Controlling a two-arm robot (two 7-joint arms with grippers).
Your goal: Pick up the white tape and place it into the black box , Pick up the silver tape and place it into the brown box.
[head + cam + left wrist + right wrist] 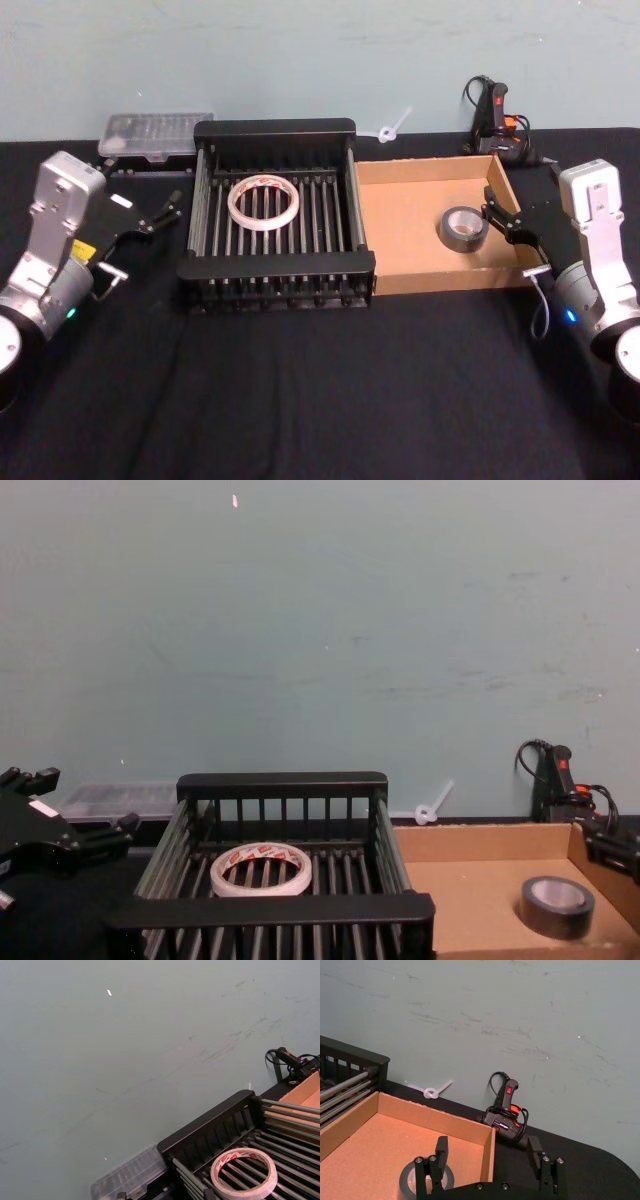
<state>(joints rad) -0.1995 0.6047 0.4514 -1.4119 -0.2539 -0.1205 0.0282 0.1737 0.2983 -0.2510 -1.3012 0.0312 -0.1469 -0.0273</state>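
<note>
Left gripper (pixel 170 212): it is waiting just left of the black box, above the table. Its fingers are apart and holding nothing. I think it is staying out of the way.

Clear case (pixel 155 133): it is lying behind the left gripper, by the wall. It is not part of the job.

Black box (pixel 275 265): it is sitting in the middle of the table, touching the brown box.

White tape (pixel 264 201): it is lying flat on the bars inside the black box. That is its home, so this half looks done.

Brown box (pixel 400 215): it is sitting on the right of the black box.

Silver tape (pixel 463 230): it is lying flat inside the brown box, near its right wall. This half looks done too.

Right gripper (pixel 490 1157): it is hanging over the right wall of the brown box, just beside the silver tape. Its fingers are wide apart and empty, so I think it let go.

Glue gun (pixel 497 118): it is resting by the wall, behind the brown box.
</note>
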